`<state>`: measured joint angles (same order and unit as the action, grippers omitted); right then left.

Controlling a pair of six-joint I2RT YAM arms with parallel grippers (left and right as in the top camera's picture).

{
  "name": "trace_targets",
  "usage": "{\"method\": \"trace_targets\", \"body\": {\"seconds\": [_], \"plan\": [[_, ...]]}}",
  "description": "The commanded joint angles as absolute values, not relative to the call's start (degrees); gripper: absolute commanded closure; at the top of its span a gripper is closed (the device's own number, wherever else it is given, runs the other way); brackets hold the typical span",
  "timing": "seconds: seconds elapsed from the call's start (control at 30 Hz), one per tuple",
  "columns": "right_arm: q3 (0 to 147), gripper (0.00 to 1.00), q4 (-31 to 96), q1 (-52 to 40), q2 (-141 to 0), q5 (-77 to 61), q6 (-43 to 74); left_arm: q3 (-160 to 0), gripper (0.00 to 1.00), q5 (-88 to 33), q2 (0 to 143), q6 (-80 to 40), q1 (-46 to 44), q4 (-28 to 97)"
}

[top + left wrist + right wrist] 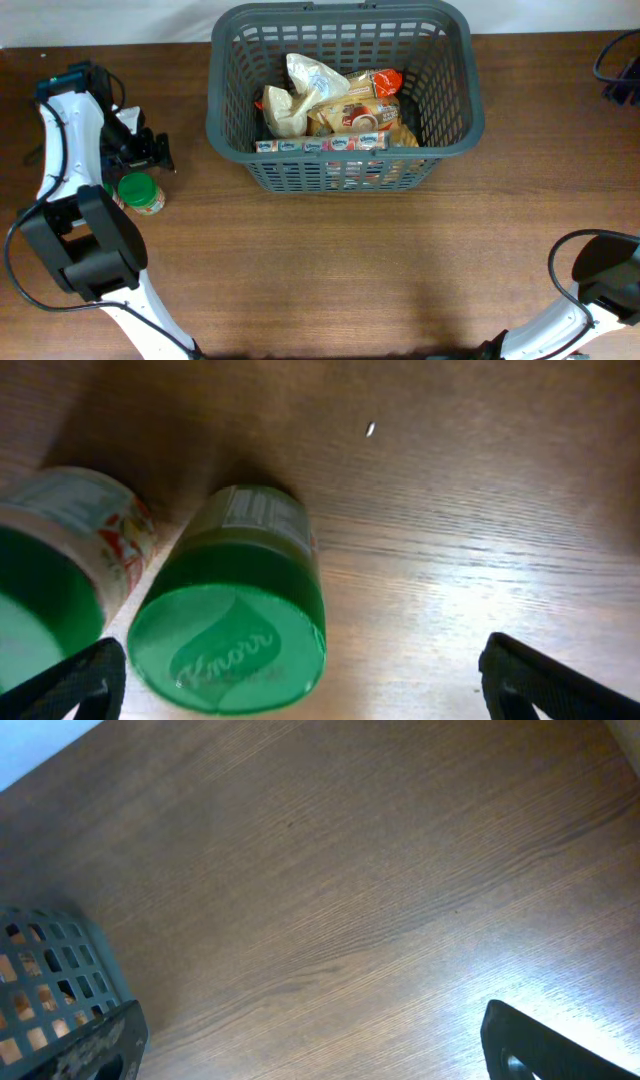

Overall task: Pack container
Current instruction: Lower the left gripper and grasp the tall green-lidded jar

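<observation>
At the table's [350,270] left edge, your left gripper [300,690] hangs with its jaws spread wide and nothing held. A green-lidded jar [235,620] stands below it, framed between the two fingertips in the left wrist view. A second green-lidded jar [60,560] stands just beside the first, further left.

At the far middle of the table sits the container [217,110], its open mouth up and its long axis running left to right across the table. Snack packets [350,105] lie heaped inside. A row of small cartons [320,145] lines the near wall.

Judge the container stiff and light in itself, but heavier now with its load. The lattice sides probably flex under a pinch, so the thick rim looks the soundest place for a grip. Its middle on a long side should keep it level. For packing, you likely need only reach over that rim and not lift it at all.

At the right, your right gripper [320,1045] is high over bare wood, its jaws likewise wide apart and empty. A corner of the container shows at the left of its view, well apart from the fingertips.
</observation>
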<state>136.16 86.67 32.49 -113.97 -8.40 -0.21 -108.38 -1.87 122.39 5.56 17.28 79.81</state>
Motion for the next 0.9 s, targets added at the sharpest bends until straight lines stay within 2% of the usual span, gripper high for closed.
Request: {"method": "trace_targets", "body": {"seconds": [0.0, 0.67, 0.87], "plan": [[135.90, 0.01, 86.61, 32.69, -113.86, -8.32, -0.12, -105.34, 0.04, 1.32, 122.15, 7.38, 17.82, 78.28], [135.90, 0.01, 86.59, 32.69, -113.86, -8.32, -0.12, -92.90, 0.05, 1.93, 122.15, 8.86, 19.46, 65.84], [135.90, 0.01, 86.61, 32.69, -113.86, -8.32, -0.12, -92.71, 0.15, 1.91, 122.15, 8.86, 21.98, 65.54]]}}
